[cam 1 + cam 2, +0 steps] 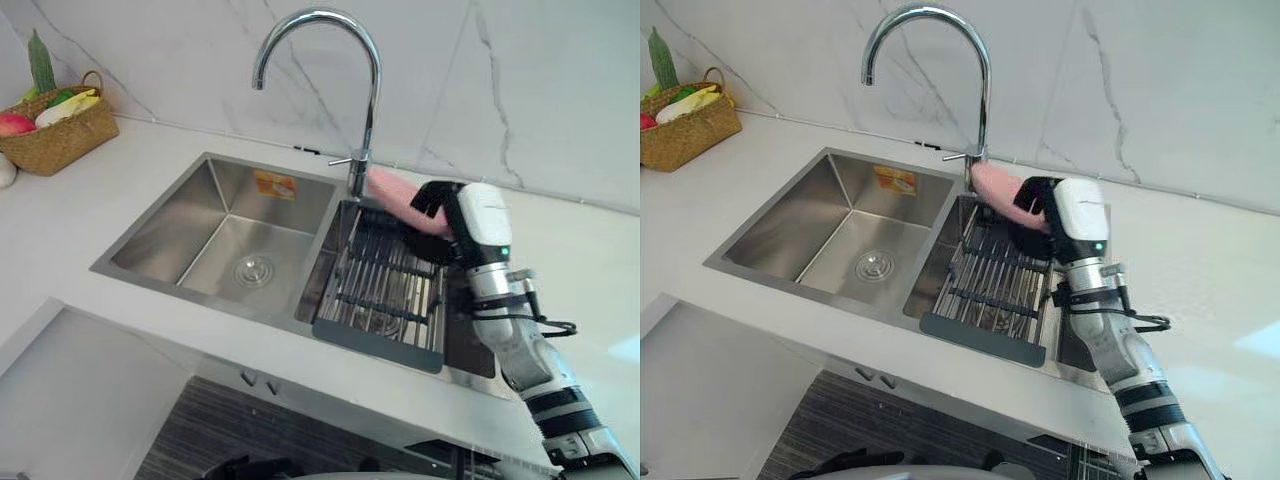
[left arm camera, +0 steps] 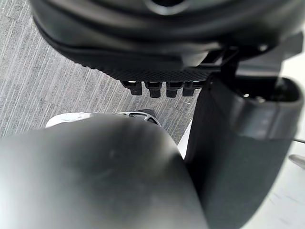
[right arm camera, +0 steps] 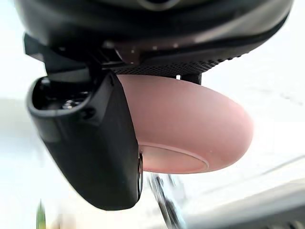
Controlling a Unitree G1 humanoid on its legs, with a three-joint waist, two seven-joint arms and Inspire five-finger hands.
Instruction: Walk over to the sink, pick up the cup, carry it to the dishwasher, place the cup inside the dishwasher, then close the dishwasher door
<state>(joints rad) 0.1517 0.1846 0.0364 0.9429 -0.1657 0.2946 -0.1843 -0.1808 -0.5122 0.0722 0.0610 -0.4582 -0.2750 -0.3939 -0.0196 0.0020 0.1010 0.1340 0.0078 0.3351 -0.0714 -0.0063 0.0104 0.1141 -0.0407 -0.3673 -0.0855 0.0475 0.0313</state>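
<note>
The pink cup [image 1: 398, 197] lies on its side in my right hand [image 1: 440, 215], above the far edge of the drying rack [image 1: 385, 285] in the sink's right basin. In the right wrist view the cup [image 3: 190, 133] sits against the palm with the thumb [image 3: 95, 143] wrapped across its side, base facing outward. My right hand is shut on it. The left hand [image 2: 157, 67] hangs low over grey floor, its fingers spread with nothing in them.
A tall chrome faucet [image 1: 350, 90] arches just left of the cup. The steel sink's left basin [image 1: 220, 240] is bare. A wicker basket [image 1: 60, 130] of vegetables stands at the counter's far left. White counter [image 1: 590, 280] spreads to the right.
</note>
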